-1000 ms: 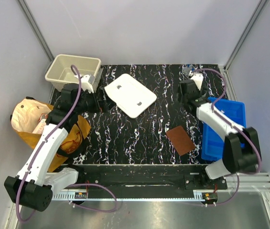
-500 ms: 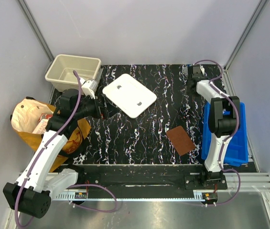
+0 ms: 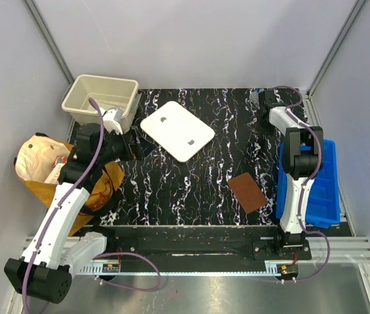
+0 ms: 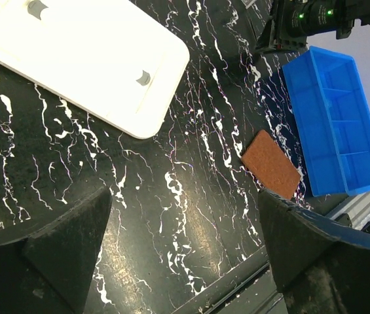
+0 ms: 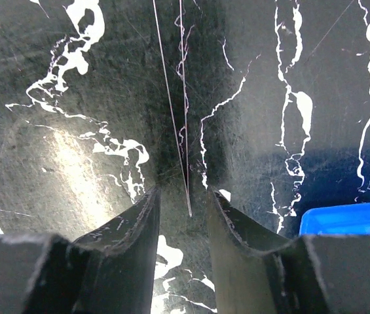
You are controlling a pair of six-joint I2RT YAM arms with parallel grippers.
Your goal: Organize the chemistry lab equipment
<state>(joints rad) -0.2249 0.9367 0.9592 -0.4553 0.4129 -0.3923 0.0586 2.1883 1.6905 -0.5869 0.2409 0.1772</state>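
In the right wrist view a thin silvery tool [image 5: 187, 186] lies on the black marbled mat [image 5: 73, 98], two fine arms meeting in a tip. My right gripper [image 5: 183, 216] is low over the mat with that tip between its fingers. The jaws stand narrow, a gap on each side, touching nothing. From above, the right gripper [image 3: 266, 103] is at the mat's far right corner. My left gripper [image 4: 181, 261] hangs wide open and empty above the mat, and from above it [image 3: 135, 149] is at the left, near the white lid.
A white lid [image 3: 177, 130] lies flat at the back centre. A brown square pad [image 3: 247, 191] lies beside the blue compartment bin [image 3: 322, 190] on the right. A beige tub [image 3: 99, 98] stands at the far left corner, a tan paper bag [image 3: 37, 160] left of the mat.
My right arm has lowered at the far right corner and its jaws have narrowed. The left gripper has kept almost still and stayed open.
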